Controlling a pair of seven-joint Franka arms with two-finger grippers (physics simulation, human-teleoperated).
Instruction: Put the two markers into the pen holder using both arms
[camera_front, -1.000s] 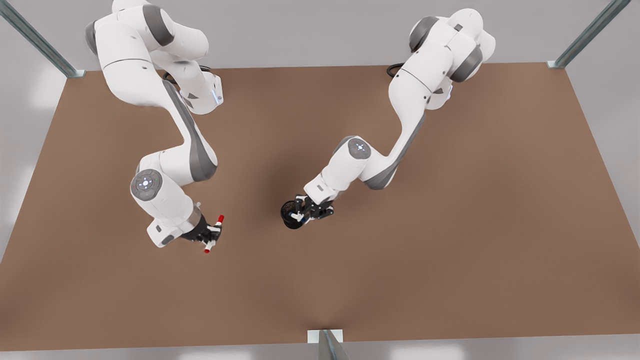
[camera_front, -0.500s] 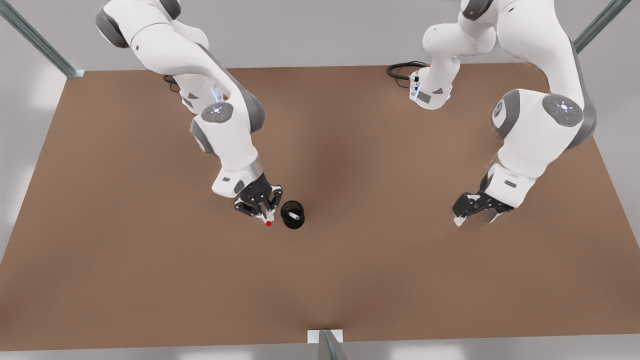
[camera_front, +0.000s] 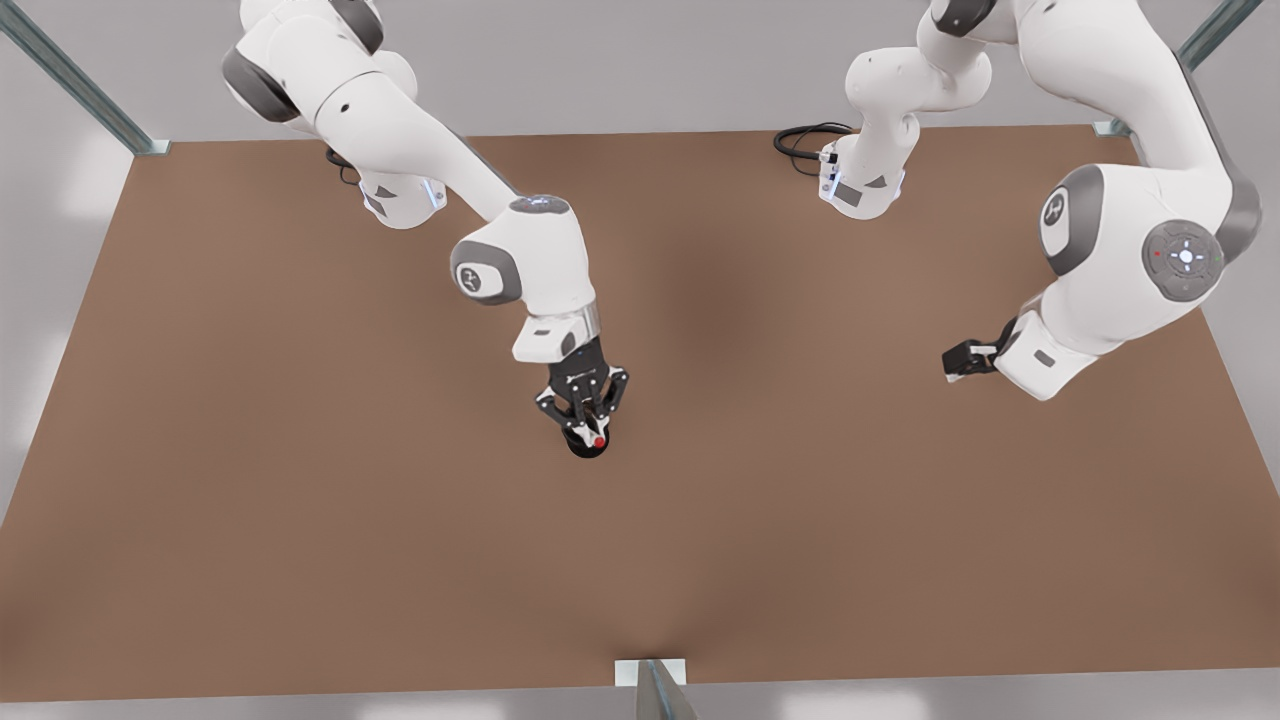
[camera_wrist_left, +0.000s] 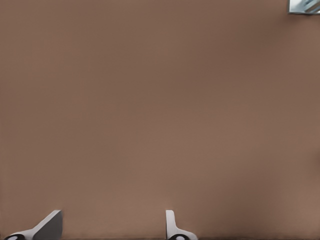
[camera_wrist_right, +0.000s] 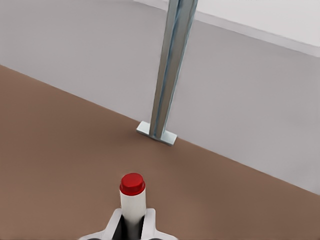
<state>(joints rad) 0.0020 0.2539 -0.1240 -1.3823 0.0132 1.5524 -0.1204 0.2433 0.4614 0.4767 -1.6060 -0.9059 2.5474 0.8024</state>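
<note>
**Red marker held over pen holder**

One red-capped marker (camera_wrist_right: 132, 195) stands upright, clamped in the right gripper (camera_front: 590, 415) directly above the single pen holder (camera_front: 586, 445) at mid-table. The left gripper (camera_front: 962, 360) waits near the front view's right table edge (camera_front: 1215, 350), fingers (camera_wrist_left: 172, 227) parted, bare tabletop around it.

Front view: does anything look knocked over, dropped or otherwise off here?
Nothing stands out. The pen holder stands upright, the right gripper holds the red-capped marker above it, and the left gripper waits open, aside.
</note>
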